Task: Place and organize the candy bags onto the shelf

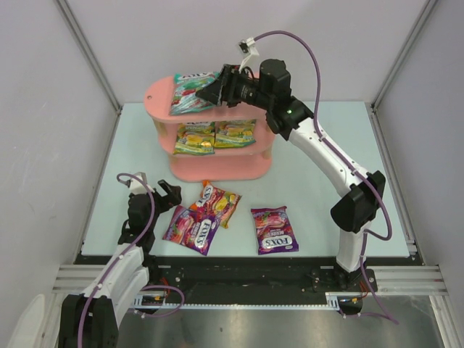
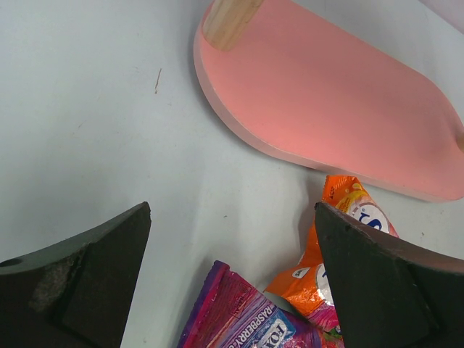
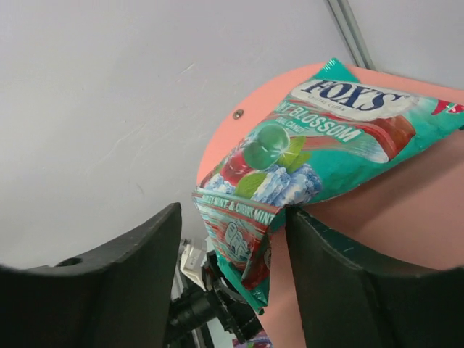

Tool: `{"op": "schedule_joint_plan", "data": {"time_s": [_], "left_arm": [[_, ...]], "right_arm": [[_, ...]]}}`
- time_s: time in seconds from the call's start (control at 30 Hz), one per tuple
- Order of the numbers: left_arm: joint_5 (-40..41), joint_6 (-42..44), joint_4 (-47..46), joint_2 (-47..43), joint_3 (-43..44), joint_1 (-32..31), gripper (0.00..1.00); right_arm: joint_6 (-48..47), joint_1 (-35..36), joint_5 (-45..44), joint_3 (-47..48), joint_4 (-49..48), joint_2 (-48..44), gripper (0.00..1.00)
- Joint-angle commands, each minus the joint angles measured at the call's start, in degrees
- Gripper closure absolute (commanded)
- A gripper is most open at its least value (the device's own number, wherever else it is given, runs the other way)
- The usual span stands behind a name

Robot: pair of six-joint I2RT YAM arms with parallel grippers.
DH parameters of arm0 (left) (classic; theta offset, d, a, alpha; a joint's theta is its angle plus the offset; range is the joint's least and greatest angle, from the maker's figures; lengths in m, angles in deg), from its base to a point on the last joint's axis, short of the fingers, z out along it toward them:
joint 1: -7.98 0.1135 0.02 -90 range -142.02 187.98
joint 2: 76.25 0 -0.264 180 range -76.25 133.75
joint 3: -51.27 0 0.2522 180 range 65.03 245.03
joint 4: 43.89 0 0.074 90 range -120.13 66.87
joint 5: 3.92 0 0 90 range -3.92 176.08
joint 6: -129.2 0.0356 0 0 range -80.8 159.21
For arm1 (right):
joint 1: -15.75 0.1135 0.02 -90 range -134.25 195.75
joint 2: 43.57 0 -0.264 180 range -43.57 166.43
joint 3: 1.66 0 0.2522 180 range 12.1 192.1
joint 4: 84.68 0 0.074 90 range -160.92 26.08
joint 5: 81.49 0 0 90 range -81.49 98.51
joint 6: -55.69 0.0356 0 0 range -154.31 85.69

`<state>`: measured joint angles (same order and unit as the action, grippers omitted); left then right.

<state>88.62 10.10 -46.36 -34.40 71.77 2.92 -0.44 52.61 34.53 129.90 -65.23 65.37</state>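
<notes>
The pink shelf (image 1: 217, 168) stands at the back centre. A teal bag (image 1: 190, 93) lies on its top board, overhanging the edge. Two yellow-green bags (image 1: 196, 138) lie on the middle board. My right gripper (image 1: 220, 90) is open at the teal bag (image 3: 312, 152), whose lower edge hangs between the fingers and touches the right one; the gripper's middle shows in the right wrist view (image 3: 233, 217). A red-orange bag (image 1: 217, 203) and two purple bags (image 1: 192, 228) (image 1: 274, 230) lie on the table. My left gripper (image 1: 168, 196) is open and empty above the purple bag (image 2: 239, 312) and the red-orange bag (image 2: 342, 196).
The shelf's bottom board (image 2: 326, 101) with a wooden post (image 2: 228, 18) lies just beyond my left gripper (image 2: 233, 210). Grey walls enclose the pale table (image 1: 326, 167) on three sides. A metal rail (image 1: 254, 279) runs along the near edge.
</notes>
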Motion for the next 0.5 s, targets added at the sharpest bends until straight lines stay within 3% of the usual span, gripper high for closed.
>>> {"op": "schedule_joint_plan", "data": {"time_s": [0.0, 0.27, 0.47], "left_arm": [[-0.70, -0.87, -1.70, -0.27, 1.17, 0.49, 0.00], [-0.61, -0.87, -1.70, -0.19, 1.17, 0.49, 0.00], [-0.61, -0.87, -1.70, -0.36, 1.08, 0.40, 0.00]], "right_arm": [[-3.54, -0.91, -1.50, -1.51, 0.10, -5.40, 0.34], [-12.06, -2.23, -10.28, -14.33, 3.45, -19.28, 0.27], [-19.09, -1.45, -8.18, -38.31, -1.47, -36.86, 0.26]]}}
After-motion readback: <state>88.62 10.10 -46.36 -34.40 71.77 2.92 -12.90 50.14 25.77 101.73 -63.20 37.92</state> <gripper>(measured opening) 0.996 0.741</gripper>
